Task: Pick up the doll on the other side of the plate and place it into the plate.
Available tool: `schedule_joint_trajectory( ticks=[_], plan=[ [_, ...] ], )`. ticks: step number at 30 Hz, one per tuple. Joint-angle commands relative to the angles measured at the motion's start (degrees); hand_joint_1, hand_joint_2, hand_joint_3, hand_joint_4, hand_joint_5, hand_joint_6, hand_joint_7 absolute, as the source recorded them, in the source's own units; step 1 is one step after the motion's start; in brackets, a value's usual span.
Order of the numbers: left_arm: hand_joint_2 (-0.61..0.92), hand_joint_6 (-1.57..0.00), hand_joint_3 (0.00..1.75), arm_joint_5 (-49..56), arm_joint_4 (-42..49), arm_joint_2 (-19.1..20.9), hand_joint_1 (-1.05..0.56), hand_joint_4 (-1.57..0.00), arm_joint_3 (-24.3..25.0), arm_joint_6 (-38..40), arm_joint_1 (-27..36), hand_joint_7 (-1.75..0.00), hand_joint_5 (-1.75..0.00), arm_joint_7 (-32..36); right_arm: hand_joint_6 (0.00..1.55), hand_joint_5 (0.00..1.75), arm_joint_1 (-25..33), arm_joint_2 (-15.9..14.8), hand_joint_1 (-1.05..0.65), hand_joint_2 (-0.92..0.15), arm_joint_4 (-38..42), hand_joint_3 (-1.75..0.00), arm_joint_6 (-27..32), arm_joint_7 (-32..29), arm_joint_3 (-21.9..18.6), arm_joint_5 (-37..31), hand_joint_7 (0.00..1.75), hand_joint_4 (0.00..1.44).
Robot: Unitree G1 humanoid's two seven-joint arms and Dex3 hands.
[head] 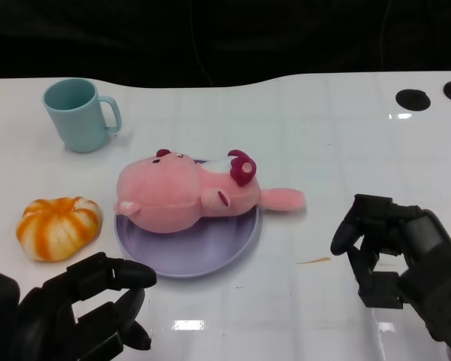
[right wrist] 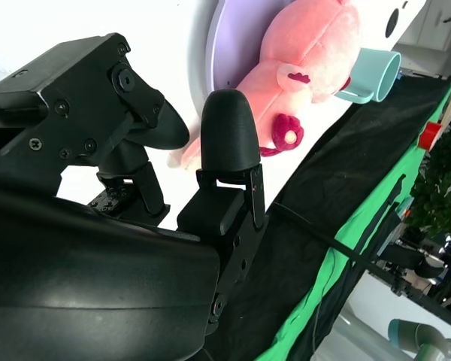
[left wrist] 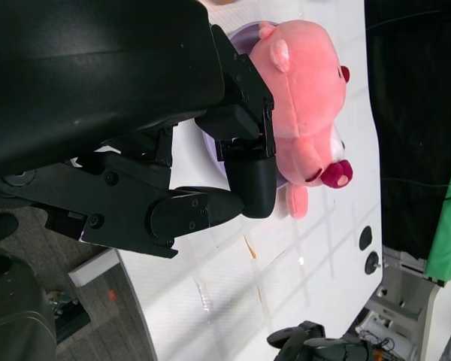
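Head view: pink pig doll [head: 188, 197] lies across the lavender plate [head: 184, 256], mid-tabletop, one leg overhanging the rim. Both robot hands empty, fingers nearly closed: left [head: 83, 312], right [head: 395, 252].

Left wrist view: a left-hand nudge could roll the doll off.

Right wrist view: teal mug [right wrist: 368, 75] beyond.

Dolls I see: one pink doll [head: 184, 192]
Plates I see: one purple plate [head: 188, 252]
Cups I see: one blue cup [head: 81, 114]
Pumpkins I see: one orange toy pumpkin [head: 59, 227]
Hands I see: two, my left hand [head: 83, 312] and my right hand [head: 398, 256]
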Motion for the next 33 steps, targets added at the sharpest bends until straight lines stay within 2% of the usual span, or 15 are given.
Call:
schedule_joint_trajectory(
  ticks=[1,15,25,33],
  plan=[
    [0.92,-0.57,0.52,0.0,-0.2,0.5,-0.24,-0.56,0.4,0.3,-0.2,-1.21,-1.63,0.2,0.76,1.75,1.6,0.6,0.06,-0.44,-0.8,-1.33,-0.3,-0.4,-0.8,1.5,1.57,0.85],
    [0.92,-0.57,0.51,0.3,-1.9,0.4,-0.25,-0.56,0.1,1.1,0.6,-1.20,-1.63,0.9,0.76,1.75,4.5,0.8,0.01,-0.36,4.5,-1.39,-11.8,-3.5,-0.1,-0.4,1.53,0.84],
    [0.92,-0.58,0.51,0.6,-2.4,0.2,-0.24,-0.57,-0.4,0.8,1.2,-1.21,-1.64,0.9,0.78,1.75,6.7,0.4,0.01,-0.34,4.7,-1.40,-16.5,-3.6,0.2,-1.3,1.43,0.83],
    [0.92,-0.58,0.51,0.0,-3.0,0.2,-0.24,-0.56,0.0,1.6,1.5,-1.21,-1.63,0.8,0.80,1.74,8.1,0.2,0.03,-0.36,4.8,-1.34,-17.7,-3.2,0.3,-1.4,1.41,0.84]
  ],
)
